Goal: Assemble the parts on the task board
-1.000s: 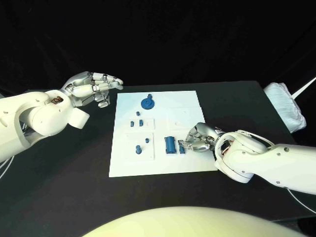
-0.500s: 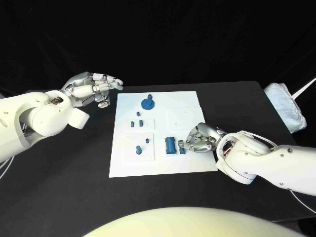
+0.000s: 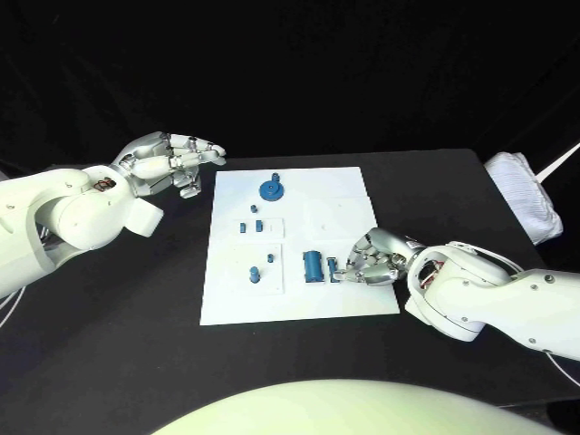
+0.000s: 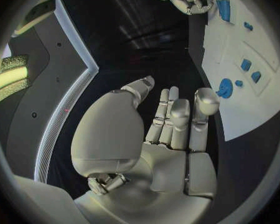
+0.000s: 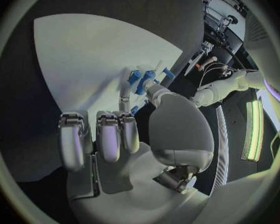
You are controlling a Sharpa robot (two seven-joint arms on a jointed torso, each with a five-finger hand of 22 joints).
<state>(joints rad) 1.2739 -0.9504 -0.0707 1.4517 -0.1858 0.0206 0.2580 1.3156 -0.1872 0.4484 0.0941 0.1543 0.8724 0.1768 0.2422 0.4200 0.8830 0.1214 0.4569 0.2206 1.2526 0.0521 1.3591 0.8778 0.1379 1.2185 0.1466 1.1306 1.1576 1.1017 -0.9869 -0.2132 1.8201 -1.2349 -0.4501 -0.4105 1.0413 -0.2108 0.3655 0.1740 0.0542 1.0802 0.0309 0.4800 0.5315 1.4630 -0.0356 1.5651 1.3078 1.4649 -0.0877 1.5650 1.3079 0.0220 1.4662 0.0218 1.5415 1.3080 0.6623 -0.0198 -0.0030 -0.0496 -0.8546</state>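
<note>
On the flat white task board (image 3: 290, 249) mid-desk, your right hand (image 3: 372, 257) curls its fingers (image 5: 125, 92) against the small blue part beside the large blue cylinder, near the board's right edge. Your left hand (image 3: 172, 159) hovers off the board's far left corner, fingers loosely bent, holding nothing.

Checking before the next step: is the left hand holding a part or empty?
Empty. The left hand hovers beside the board, off its edge; the wrist view shows a bare palm, fingers loosely bent and close together.
</note>
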